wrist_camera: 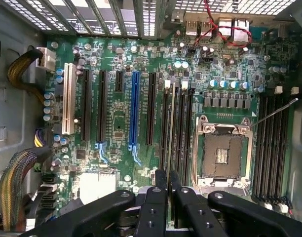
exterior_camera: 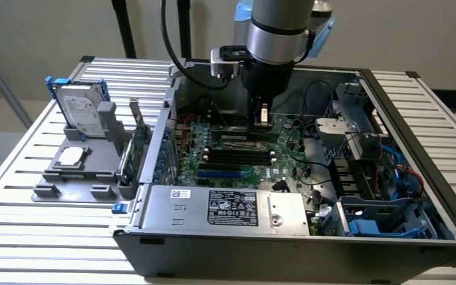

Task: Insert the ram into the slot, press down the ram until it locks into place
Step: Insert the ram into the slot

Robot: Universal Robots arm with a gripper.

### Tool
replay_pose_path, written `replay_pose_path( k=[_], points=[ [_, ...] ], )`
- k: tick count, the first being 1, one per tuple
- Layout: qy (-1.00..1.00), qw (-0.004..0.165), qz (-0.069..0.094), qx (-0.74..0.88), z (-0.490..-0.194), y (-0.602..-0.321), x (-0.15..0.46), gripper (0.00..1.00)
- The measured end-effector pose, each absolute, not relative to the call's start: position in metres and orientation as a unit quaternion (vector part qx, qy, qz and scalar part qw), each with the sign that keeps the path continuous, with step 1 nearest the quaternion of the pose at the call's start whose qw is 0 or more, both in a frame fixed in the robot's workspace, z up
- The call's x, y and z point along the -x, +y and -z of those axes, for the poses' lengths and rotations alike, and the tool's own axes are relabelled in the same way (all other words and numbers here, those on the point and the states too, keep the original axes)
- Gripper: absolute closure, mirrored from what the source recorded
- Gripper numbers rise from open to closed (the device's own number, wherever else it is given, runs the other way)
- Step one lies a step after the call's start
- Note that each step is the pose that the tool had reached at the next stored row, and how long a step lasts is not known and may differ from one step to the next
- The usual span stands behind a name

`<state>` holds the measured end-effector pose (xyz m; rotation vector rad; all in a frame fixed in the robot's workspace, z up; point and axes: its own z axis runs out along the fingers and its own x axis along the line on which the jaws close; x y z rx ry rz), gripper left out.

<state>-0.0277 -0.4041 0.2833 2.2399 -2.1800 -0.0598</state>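
**Operator:** Where's the stick right now?

**Spotter:** Your claw point(exterior_camera: 260, 116) has it. Look through the wrist camera. The two fingers point(wrist_camera: 156, 197) are drawn narrow, nearly together, and a thin pale edge runs out from between them. I take that for the ram point(wrist_camera: 170, 128), seen edge-on. From the exterior view you can make out a small piece of it, with a pale patch, pinched below the arm inside the open computer case point(exterior_camera: 418, 148).

**Operator:** Is it lined up?

**Spotter:** Close, I'd say. In the wrist view the edge lies along the group of long black slots point(wrist_camera: 179, 128) just beside the processor socket point(wrist_camera: 222, 153), and it runs the same way they do. Whether it sits over one exact slot, I can't tell you.

**Operator:** Seated?

**Spotter:** You can't call it that. The pictures don't show the bottom edge meeting a slot, and I can't make out whether the white end clips are closed. My judgement is that you've got the stick gripped and brought over the board, so you're at the insertion itself. Pressing it down until it locks is left to do.
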Motion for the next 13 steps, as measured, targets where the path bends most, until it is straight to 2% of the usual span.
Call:
replay_pose_path(
  k=[13],
  points=[
    [-0.697, 0.008, 0.02, -0.716, -0.26, -0.404, 0.028, 0.87]
  ],
)
